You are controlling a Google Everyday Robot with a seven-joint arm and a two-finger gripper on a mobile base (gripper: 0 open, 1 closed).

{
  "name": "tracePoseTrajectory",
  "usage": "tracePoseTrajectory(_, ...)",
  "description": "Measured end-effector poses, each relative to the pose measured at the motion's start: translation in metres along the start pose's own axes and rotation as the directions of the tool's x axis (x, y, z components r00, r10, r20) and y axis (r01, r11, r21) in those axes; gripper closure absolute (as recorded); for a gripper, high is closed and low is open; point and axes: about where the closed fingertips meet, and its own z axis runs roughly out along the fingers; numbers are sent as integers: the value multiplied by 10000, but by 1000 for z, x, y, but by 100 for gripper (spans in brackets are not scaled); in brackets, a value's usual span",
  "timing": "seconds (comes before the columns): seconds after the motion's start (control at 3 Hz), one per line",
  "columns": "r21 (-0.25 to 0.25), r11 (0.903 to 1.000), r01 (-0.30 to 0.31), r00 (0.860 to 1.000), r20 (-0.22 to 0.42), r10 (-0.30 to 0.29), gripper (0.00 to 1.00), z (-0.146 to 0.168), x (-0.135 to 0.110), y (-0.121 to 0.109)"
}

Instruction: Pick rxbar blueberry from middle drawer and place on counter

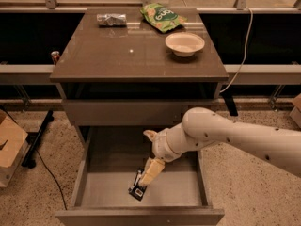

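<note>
The middle drawer [94, 192] is pulled out below the cabinet. On its grey floor, near the front, lies the rxbar blueberry [137, 189], a small dark bar with white markings. My gripper [149, 166] hangs inside the drawer just above and to the right of the bar, open, and its lower tan finger [153, 170] points down at the bar's upper end. I cannot tell whether that finger touches the bar. The counter [117, 55] is the glossy brown cabinet top above.
On the counter stand a white bowl [185, 43], a green snack bag [162, 17] and a silver can lying on its side. A shut drawer front [113, 112] sits above the open one. A cardboard box [9, 147] is on the floor at left.
</note>
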Motion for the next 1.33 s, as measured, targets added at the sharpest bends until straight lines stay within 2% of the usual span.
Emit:
tracePoseTrajectory(0.33,-121,9999,-58,9994,337,62,0,32,8,1)
tracePoseTrajectory(0.67,-368,9987,-364,9960,806,393,0,51,12,-1)
tracePoseTrajectory(1.33,-497,9977,-452,9966,663,484,0,69,19,1)
